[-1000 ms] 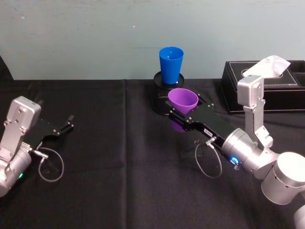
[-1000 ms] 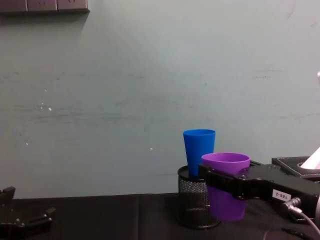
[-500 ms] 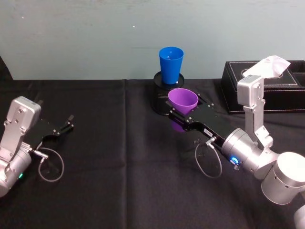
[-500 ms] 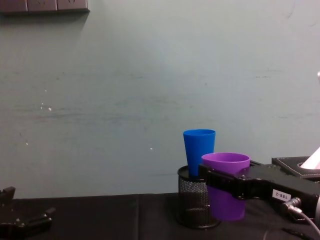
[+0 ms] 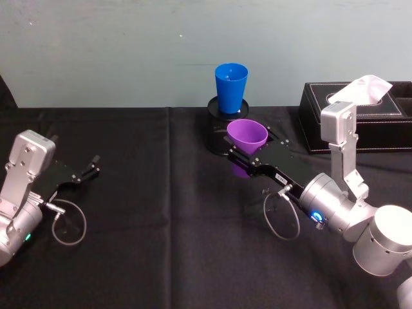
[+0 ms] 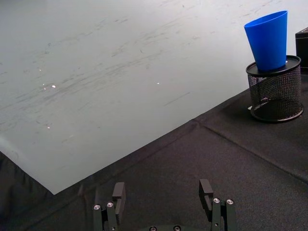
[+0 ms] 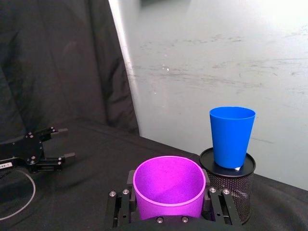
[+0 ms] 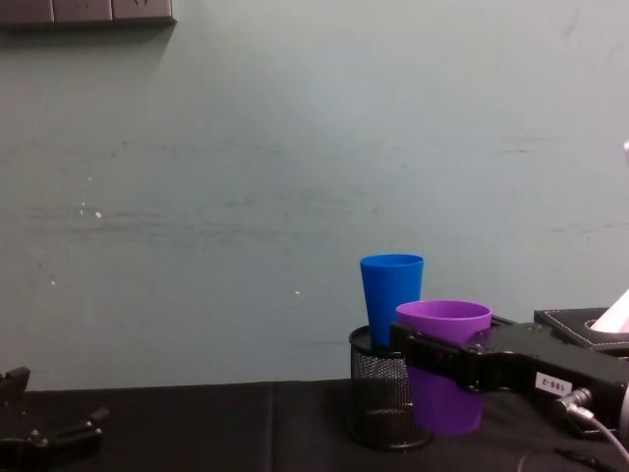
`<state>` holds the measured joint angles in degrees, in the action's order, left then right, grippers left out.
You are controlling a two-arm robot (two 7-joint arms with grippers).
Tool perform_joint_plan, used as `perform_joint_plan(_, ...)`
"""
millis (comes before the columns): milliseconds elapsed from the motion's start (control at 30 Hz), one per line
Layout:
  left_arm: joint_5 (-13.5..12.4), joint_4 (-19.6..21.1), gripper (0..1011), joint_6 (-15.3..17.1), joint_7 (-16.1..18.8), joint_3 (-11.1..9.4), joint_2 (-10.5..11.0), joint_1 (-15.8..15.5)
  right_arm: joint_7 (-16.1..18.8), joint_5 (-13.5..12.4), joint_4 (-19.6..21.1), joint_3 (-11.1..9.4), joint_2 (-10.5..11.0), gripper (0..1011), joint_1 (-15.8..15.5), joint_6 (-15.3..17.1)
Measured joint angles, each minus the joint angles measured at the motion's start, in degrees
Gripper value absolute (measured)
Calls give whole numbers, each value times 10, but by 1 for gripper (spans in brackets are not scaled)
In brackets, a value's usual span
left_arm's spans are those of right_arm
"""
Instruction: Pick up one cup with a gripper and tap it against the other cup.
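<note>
Head view: the right gripper (image 5: pixel 239 153) is seen clamped on the purple cup (image 5: pixel 246 134), which is held upright, its long axis vertical and its wide mouth turned straight up. The cup is pinched from both sides below the rim by the long black flat fingers (image 7: pixel 219 207), and it is placed near the middle of the black-draped table (image 5: pixel 161 225), just in front of the black mesh pen holder (image 5: pixel 214 131). Whether cup and holder touch cannot be told. A smooth, matt purple plastic tumbler is shown, tapering from a broad round rim to a narrower base, with nothing visible inside. From the chest camera its base is seen slightly above the foot of the holder, though contact with the cloth cannot be judged.

The blue cup (image 5: pixel 231 87) is also stood upright, mouth up, at the top of the holder, looking smaller than the purple one; a gap between the two cups is visible from the right wrist camera. The silver-grey right arm is stretched in from the right, a blue ring light lit behind the gripper. A black box (image 5: pixel 360 122) is set at the table's far right. The left gripper (image 5: pixel 87 171) is parked low at the table's left edge, its short fingers spread apart and nothing between them
</note>
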<state>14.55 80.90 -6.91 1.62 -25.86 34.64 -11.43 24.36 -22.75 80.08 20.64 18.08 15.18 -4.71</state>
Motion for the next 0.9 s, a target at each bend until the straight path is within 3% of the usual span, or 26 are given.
perform_joint_plan(733, 0, 0, 1000, 0, 0, 0, 0, 0, 0, 0, 0, 0, 0, 735, 0, 0)
perform_joint_plan(900, 0, 0, 1000, 0, 0, 0, 0, 0, -5, 9, -31, 3, -12, 734, 20, 1)
